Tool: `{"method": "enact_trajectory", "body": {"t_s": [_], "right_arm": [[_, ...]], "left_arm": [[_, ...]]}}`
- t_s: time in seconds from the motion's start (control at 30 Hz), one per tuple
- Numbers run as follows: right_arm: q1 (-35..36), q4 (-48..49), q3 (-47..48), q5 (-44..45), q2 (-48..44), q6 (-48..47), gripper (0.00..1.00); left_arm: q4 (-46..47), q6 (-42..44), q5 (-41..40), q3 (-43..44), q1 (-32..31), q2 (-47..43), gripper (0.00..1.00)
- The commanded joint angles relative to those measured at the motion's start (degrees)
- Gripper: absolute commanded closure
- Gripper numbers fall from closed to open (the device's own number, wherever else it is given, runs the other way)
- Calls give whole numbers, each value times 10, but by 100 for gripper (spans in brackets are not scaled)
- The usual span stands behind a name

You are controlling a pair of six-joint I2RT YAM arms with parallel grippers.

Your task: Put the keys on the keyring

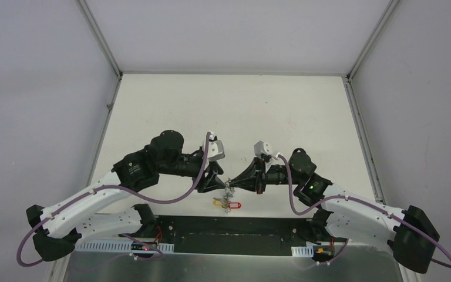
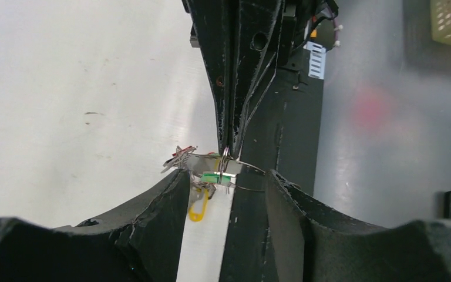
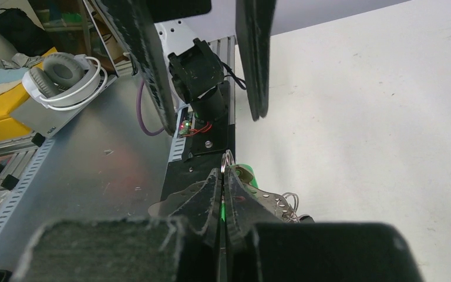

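Thin grey wire keyring, mid-frame, is pinched in my right claw; my left claw stands half-parted, gripping nothing

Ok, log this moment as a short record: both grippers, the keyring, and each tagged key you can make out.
left gripper: open, one finger on each side of the key bundle, gripping nothing
right gripper: shut on the keyring
keyring: thin wire, between the tips of the two grippers
green-tagged key: in the bundle, just below the right gripper's tips
yellow-tagged key: dangling from the bundle
red-tagged key: beside the yellow one in the top view
blue-tagged key: not made out in any view
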Motion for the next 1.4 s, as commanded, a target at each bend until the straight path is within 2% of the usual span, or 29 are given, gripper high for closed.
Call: {"method": "enact_trajectory", "body": {"t_s": [0.0,0.13,0.23,0.53,0.83,0.97,1.13,1.17,1.37], "right_arm": [[1,12,0,13,-26,-17,100],[0,8,2,10,-28,-17,100],[1,7,5,10,-28,-17,100],[1,6,12,9,-25,-15,100],[1,6,14,12,-26,-11,100],[1,6,15,14,-26,-9,100],[1,6,15,23,-26,-8,100],[1,6,15,26,-27,-8,98],[1,6,11,58,-44,-2,54]], "left_arm": [[86,-46,135,-22,49,15,50],[144,-65,216,-58,80,28,57],[177,-72,235,-77,84,32,61],[201,-70,205,-119,85,25,69],[204,-57,171,-127,85,18,85],[206,-51,169,-120,85,18,99],[198,-48,173,-105,85,24,100],[190,-45,171,-99,85,26,100],[89,8,140,-37,84,34,100]]}}
